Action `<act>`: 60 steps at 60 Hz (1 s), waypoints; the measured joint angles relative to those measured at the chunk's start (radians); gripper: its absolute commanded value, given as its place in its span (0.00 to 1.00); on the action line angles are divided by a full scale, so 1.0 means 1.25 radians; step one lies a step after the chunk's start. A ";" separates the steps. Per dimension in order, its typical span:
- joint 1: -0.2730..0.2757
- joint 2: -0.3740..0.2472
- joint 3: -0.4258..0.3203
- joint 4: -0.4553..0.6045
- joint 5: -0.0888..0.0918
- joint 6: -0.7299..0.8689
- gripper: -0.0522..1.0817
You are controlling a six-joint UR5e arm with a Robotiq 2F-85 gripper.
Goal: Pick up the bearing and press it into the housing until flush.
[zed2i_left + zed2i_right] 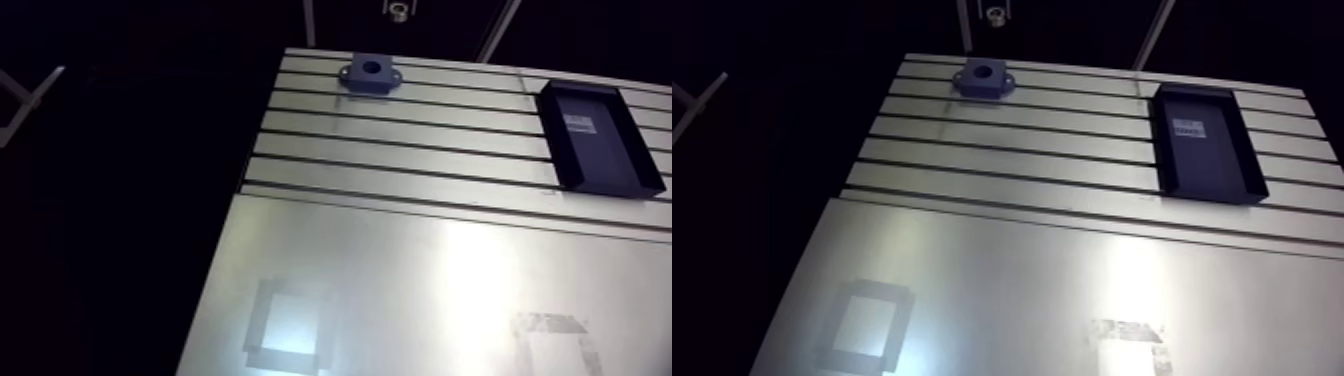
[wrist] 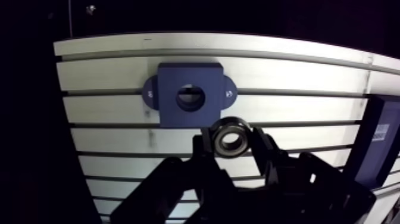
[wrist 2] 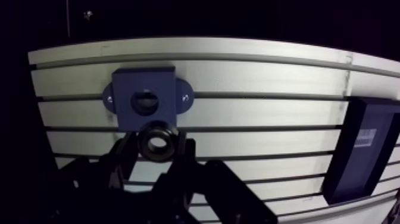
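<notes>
The claw [image 2: 232, 143] is closed on the bearing [image 2: 231, 139], one dark finger pressed to each side of the steel ring; the ring's open bore faces the wrist camera, much as the bore of the housing [image 2: 169, 98] does. The bearing hangs beside the housing, on the claw's side of it, and is not in the bore; how high it sits above the surface [image 1: 400, 260] is hard to judge, though the two eyes place it differently against the block, so it is probably raised.

The housing is a blue square block with a round hole through its middle and a rounded ear on either side; it lies flat on the slotted aluminium near the far edge. Well apart from it, across several slots, a dark rectangular tray [image 1: 1212, 165] rests with a small pale label [image 1: 1189, 128] inside.

On the smooth plate nearer the arm camera, a dark square outline [image 1: 285, 325] marks the metal.
</notes>
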 measured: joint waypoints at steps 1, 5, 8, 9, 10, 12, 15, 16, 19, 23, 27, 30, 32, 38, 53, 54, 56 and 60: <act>0.001 0.001 0.000 -0.001 0.000 0.000 0.59; 0.002 0.007 0.001 -0.004 -0.001 0.000 0.59; 0.003 0.011 0.001 -0.007 -0.001 -0.001 0.59; 0.004 0.012 0.001 -0.008 -0.001 -0.002 0.59; 0.005 0.014 0.001 -0.010 -0.001 -0.002 0.59; 0.006 0.016 0.002 -0.013 -0.001 -0.002 0.59; 0.009 0.021 0.002 -0.017 -0.001 -0.003 0.60; 0.010 0.022 0.002 -0.018 -0.001 -0.004 0.60; 0.012 0.026 0.002 -0.022 -0.001 -0.004 0.60; 0.015 0.032 0.001 -0.025 -0.001 -0.005 0.60; 0.017 0.035 0.001 -0.028 -0.001 -0.005 0.60; 0.018 0.037 0.001 -0.030 -0.001 -0.006 0.60; 0.019 0.038 0.002 -0.031 -0.001 -0.006 0.60; 0.021 0.040 0.003 -0.032 -0.001 -0.006 0.60; 0.030 0.049 0.009 -0.037 0.000 -0.007 0.60; 0.031 0.050 0.009 -0.039 0.000 -0.007 0.60; 0.032 0.052 0.010 -0.043 0.000 -0.008 0.60; 0.033 0.055 0.012 -0.051 -0.001 -0.008 0.60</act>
